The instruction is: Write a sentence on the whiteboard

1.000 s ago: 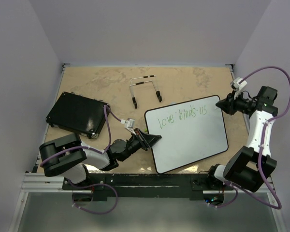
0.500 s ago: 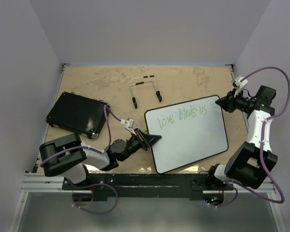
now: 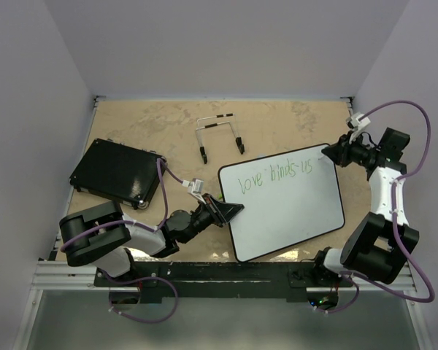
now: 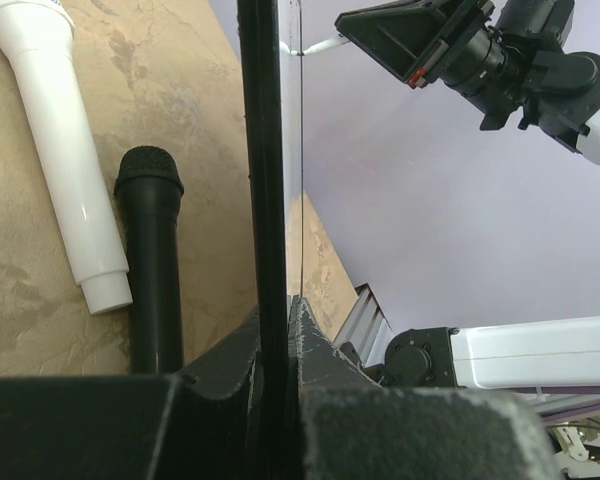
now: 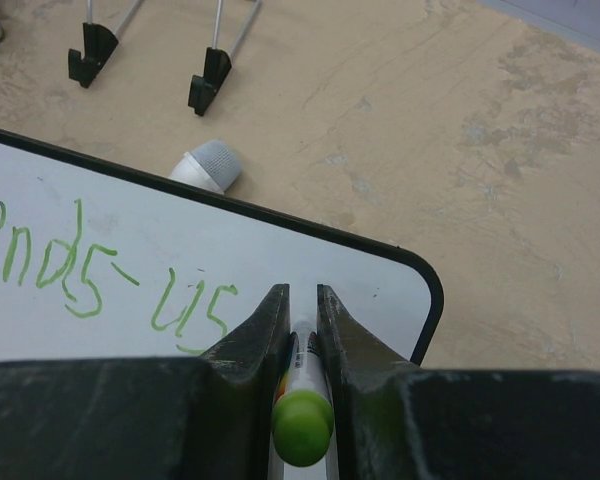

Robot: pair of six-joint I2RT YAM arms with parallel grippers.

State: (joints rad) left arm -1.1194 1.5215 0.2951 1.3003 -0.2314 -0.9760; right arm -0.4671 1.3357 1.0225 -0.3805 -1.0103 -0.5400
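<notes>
Table [image 3: 153, 124]: tan, mottled top, with walls on three sides.

Whiteboard [image 3: 292, 215]: held up off the table by the left hand, right of centre, turned a little anticlockwise. It has a black frame and rounded corners.

Black pad [image 3: 117, 173]: at the left of the table, well apart from the whiteboard.

Left hand [image 3: 237, 210]: clenched on the whiteboard's left edge. The left wrist view shows the black frame running straight up between the two fingers [image 4: 220, 370].

Right hand [image 3: 325, 154]: over the whiteboard's upper right corner, clenched on the marker [image 5: 303, 420]. The marker's green end faces the wrist camera and its barrel lies between the fingers. Its tip is hidden, so I cannot tell whether it touches the board.

Wire stand [image 3: 219, 135]: on the table beyond the whiteboard's upper left corner, not touching it.

White microphone [image 4: 60, 150] and black microphone [image 4: 152, 260]: lying side by side on the table, just beside the whiteboard's edge in the left wrist view.

Mesh microphone head [image 5: 212, 165]: shows just past the board's far edge in the right wrist view.

Sentence [image 3: 281, 173]: one line in thin green along the board's upper part, reading "love binds us". The last word ends just left of the marker.
</notes>
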